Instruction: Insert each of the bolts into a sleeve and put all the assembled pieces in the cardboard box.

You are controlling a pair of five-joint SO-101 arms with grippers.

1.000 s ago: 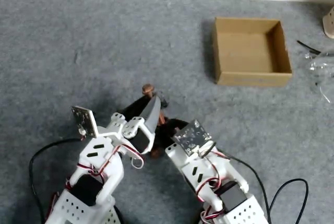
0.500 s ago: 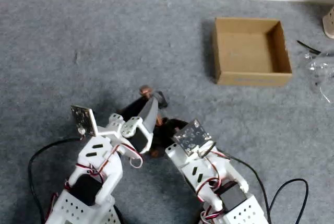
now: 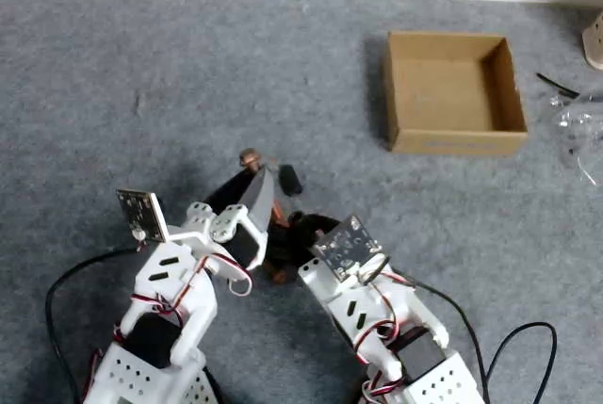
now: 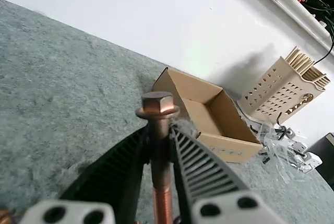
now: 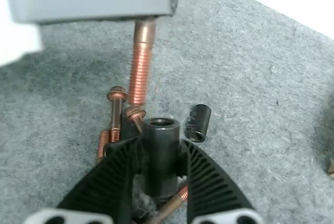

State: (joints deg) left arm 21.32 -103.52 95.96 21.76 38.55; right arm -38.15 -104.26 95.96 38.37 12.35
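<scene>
Right wrist view: right pincer pinches sleeve; left pincer pinches bolt, tip near sleeve rim

The high view looks down on the desk from far above. The left wrist view sits close behind the left tool, facing the cardboard box, which the high view shares. The right wrist view looks down closely past the right tool.

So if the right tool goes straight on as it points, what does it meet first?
Probably the threaded end of the bolt hanging from the left tool, just ahead of the right tool and its sleeve. Depth is unclear; it may instead reach the loose bolts.
</scene>
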